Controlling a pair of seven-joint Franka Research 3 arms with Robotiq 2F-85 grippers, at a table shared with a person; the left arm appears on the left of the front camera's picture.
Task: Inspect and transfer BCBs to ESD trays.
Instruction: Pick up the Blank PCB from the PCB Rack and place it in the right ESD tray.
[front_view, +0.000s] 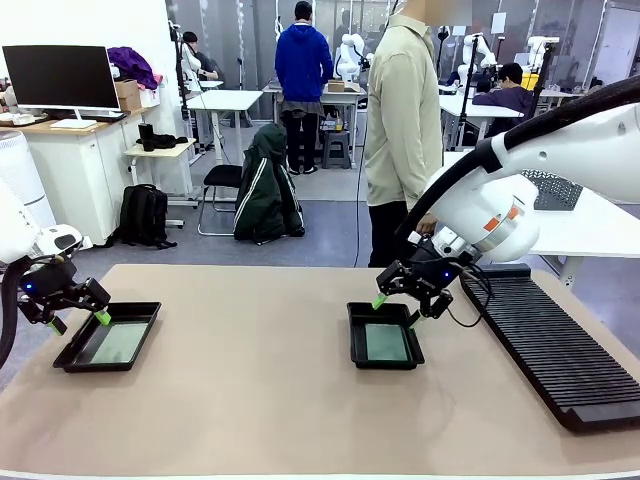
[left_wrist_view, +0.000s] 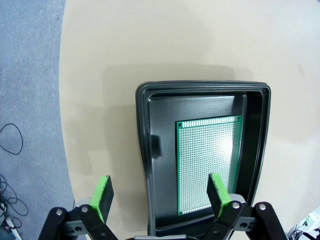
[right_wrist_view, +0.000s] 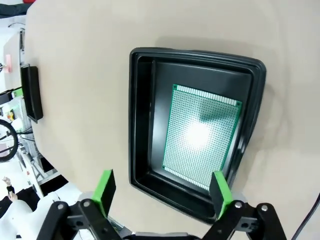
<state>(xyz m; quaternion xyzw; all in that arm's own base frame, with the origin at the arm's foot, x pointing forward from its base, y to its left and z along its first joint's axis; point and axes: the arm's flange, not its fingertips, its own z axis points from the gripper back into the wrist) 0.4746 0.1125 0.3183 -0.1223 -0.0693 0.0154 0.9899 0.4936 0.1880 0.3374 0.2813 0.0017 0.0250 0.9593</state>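
Two black ESD trays lie on the tan table. The left tray holds a green BCB flat on its floor. My left gripper hovers open over that tray's left side, empty. The right tray holds another green BCB, lying slightly askew. Just above its far end, my right gripper is open, with nothing between its fingers.
A long black ribbed rack runs along the table's right side. A person stands at the far edge behind the right arm. The tan surface between the trays is bare; the left tray sits near the table's left edge.
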